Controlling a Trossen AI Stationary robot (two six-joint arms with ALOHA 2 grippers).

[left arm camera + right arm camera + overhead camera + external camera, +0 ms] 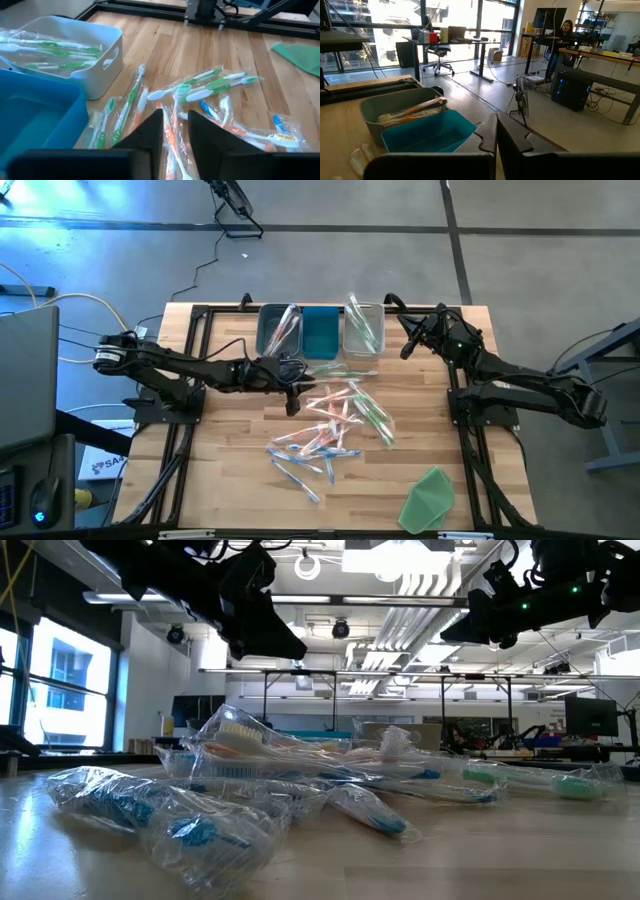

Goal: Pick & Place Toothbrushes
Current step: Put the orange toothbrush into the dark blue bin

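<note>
Several wrapped toothbrushes point(335, 425) in pink, blue and green lie in a loose pile mid-table; the left wrist view shows them point(210, 87) too. More lie in the grey bin point(278, 330) and the white bin point(364, 328). The blue bin point(322, 332) between them looks bare inside. My left gripper point(175, 114) hangs above the pile's far left edge, beside the blue bin, open. An orange toothbrush on the table shows through its gap. My right gripper point(496, 132) is shut, held up near the table's far right corner, beside the white bin.
The three bins stand in a row along the far edge. A green cloth point(430, 498) lies at the near right corner. Bare wood lies near left point(230, 480) of the pile. A black frame point(190, 380) runs along the table's sides.
</note>
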